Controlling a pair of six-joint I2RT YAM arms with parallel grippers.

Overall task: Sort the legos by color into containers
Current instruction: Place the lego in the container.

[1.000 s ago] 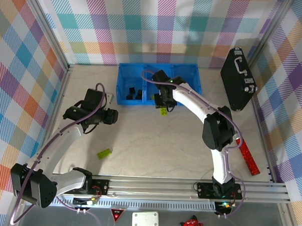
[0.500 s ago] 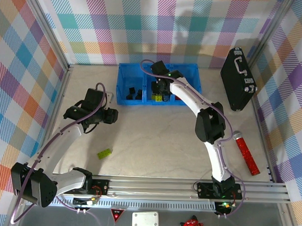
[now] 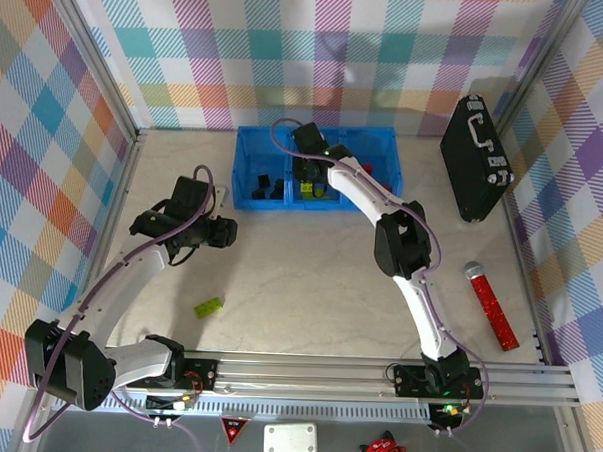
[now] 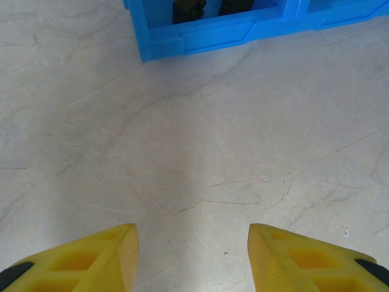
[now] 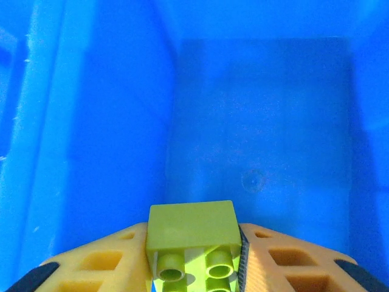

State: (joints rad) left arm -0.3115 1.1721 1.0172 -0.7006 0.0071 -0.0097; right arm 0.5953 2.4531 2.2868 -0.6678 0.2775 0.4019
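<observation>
the small lime-green plastic lego brick (image 5: 191, 226) is pinched by its two flat sides between the yellow fingers of the right gripper (image 5: 193, 240), above the bare floor of the middle compartment of the long bright blue plastic bin (image 3: 242, 173). it looks light, rigid and smooth, so probably slippery; opposite flat sides are the best hold. the left gripper (image 4: 191, 243) hovers over the pale table (image 4: 194, 152), fingers apart and empty.

count: at least three lime bricks, the second lime-green brick (image 3: 209, 306) lying on the table near the left arm. the small black bricks (image 4: 188, 8) in the left compartment are too dark to count. there are three compartments.
</observation>
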